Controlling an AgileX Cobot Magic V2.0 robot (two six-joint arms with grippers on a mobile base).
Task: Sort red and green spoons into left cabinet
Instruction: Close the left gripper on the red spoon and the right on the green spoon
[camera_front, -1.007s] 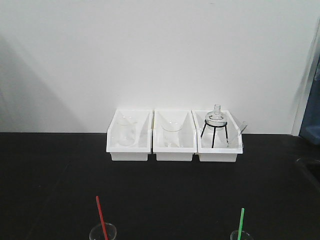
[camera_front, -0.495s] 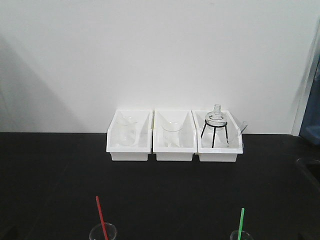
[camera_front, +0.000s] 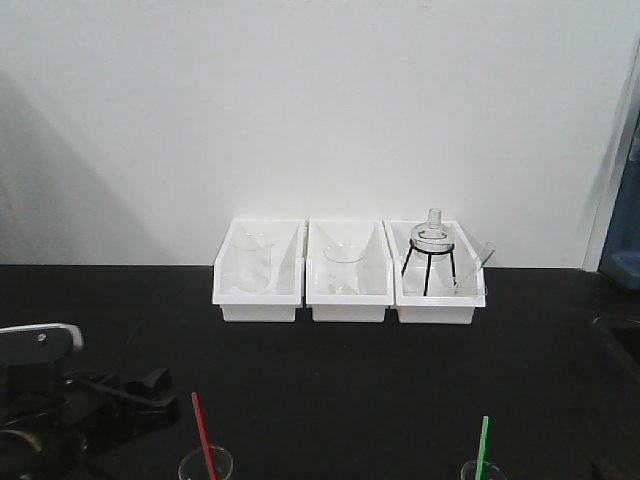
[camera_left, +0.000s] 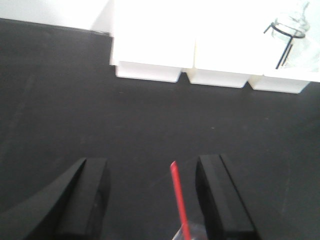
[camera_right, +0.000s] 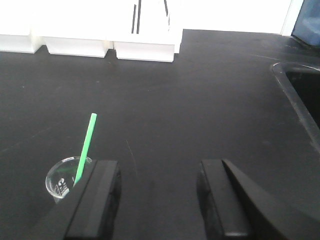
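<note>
Two slim plastic spoons stood well apart along the bottom of the front view: the bright red spoon (camera_front: 203, 432) leaning in a clear cup (camera_front: 207, 467) left of centre, the bright green spoon (camera_front: 483, 440) in a second clear cup (camera_front: 484, 472) toward the lower right. Left gripper (camera_left: 150, 195) hung spread wide, red handle beyond its black fingers (camera_left: 220, 200), touching neither. Right gripper (camera_right: 157, 197) gaped too, green spoon at its view's lower left.

My right gripper (camera_right: 160, 172) is spread wide above the black table (camera_right: 210, 100). The green spoon (camera_right: 86, 145) stands tilted in a clear cup (camera_right: 56, 184), just beside one finger (camera_right: 97, 200). At the far edge stand white bins (camera_right: 145, 50).
</note>
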